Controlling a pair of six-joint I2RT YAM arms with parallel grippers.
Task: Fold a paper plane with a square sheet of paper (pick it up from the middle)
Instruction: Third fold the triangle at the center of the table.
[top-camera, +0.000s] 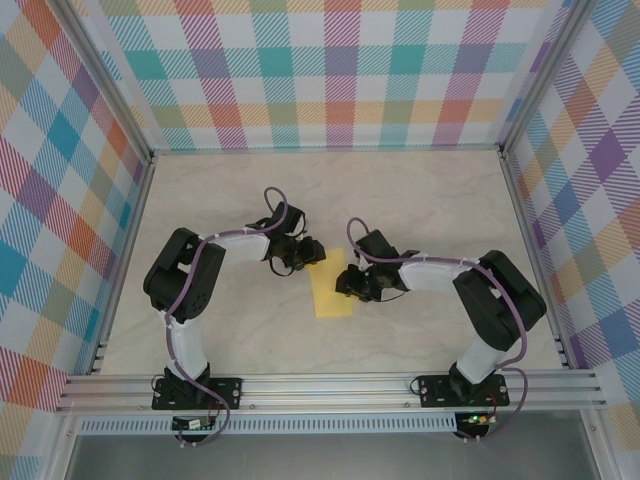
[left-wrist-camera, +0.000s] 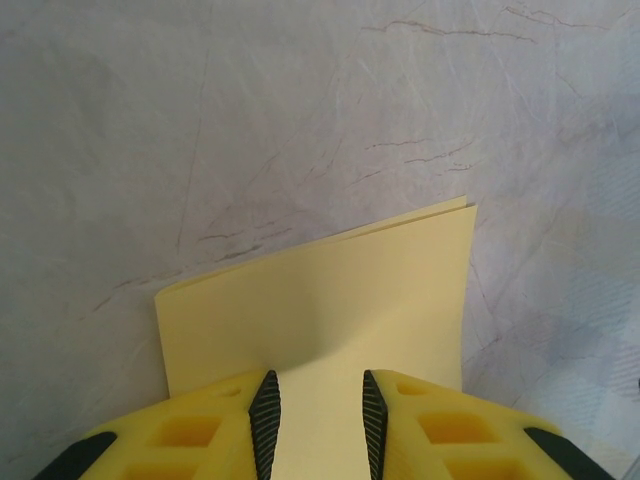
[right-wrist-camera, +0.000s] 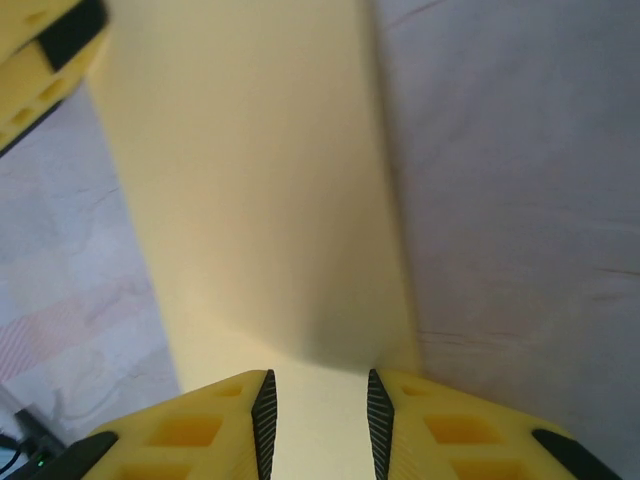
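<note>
**Two grippers at a folded yellow sheet in the middle of the table**

The sheet of paper (top-camera: 333, 292) lay flat on the pale marbled table (top-camera: 430, 200), doubled over into a narrow rectangle between the two arms. The left gripper (top-camera: 303, 252) was at the sheet's far left corner, and the right gripper (top-camera: 352, 284) was at its right edge, about halfway along. From the left wrist, that gripper's fingers (left-wrist-camera: 266, 400) stood a little apart, clamped on nothing, and the paper ran on under the gap between them. The sheet's far edge showed two layers slightly out of line. The right wrist view gave the same picture: fingers (right-wrist-camera: 375, 405) parted with the yellow paper below the gap. A yellow finger of the left gripper sat at that view's top left corner. Whether any fingertip pressed on the paper could not be told.
</note>
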